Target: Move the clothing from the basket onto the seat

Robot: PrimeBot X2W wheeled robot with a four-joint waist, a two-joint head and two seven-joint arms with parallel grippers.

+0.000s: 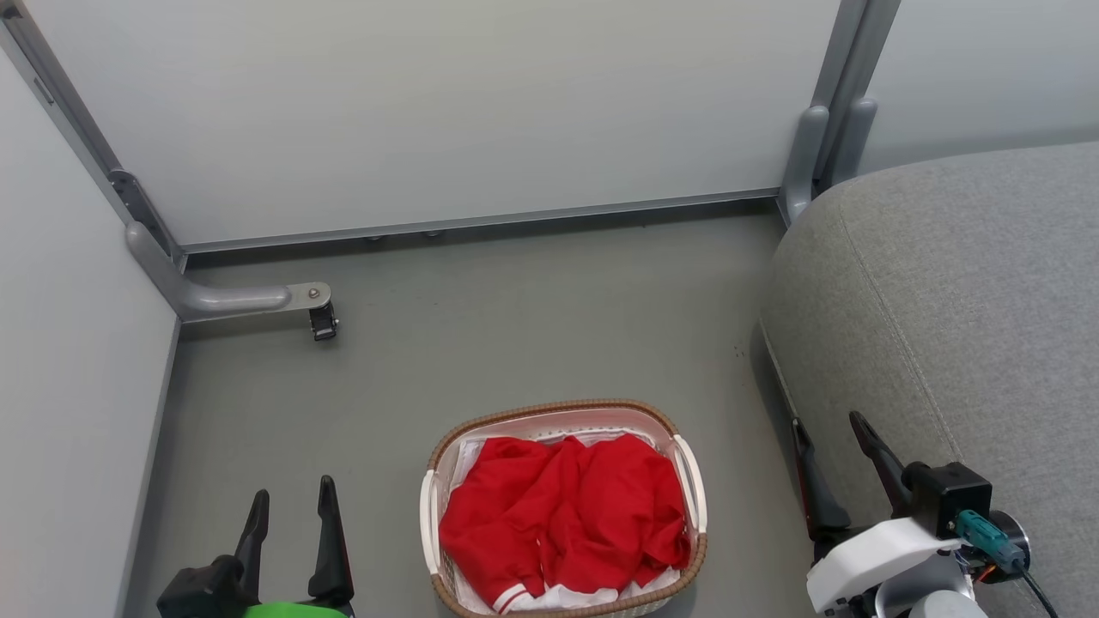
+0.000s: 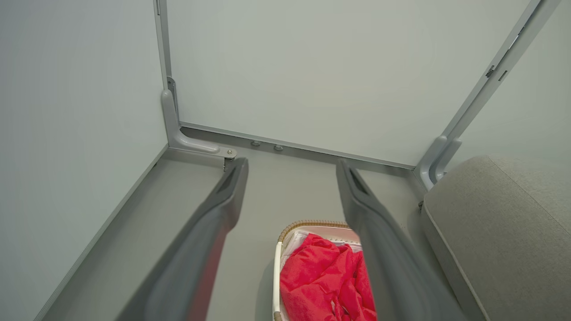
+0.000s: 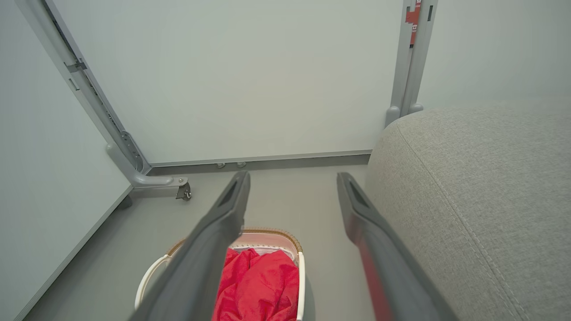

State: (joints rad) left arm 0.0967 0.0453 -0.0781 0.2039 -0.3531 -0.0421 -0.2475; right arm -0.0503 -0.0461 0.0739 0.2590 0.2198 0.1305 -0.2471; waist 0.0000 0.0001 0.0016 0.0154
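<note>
Down on the floor (image 1: 515, 326) the basket (image 1: 549, 407) sits heaped with red clothing (image 1: 567, 506), flanked by the left gripper (image 1: 294, 489) and right gripper (image 1: 827, 421), both spread wide and holding nothing, while the seat (image 1: 944, 300) stands just to the basket's right.

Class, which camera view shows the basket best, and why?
Head view: the basket shows nearly whole from above, brown rim and both handles. Each wrist view shows part of it, cut off at the bottom edge.
</note>
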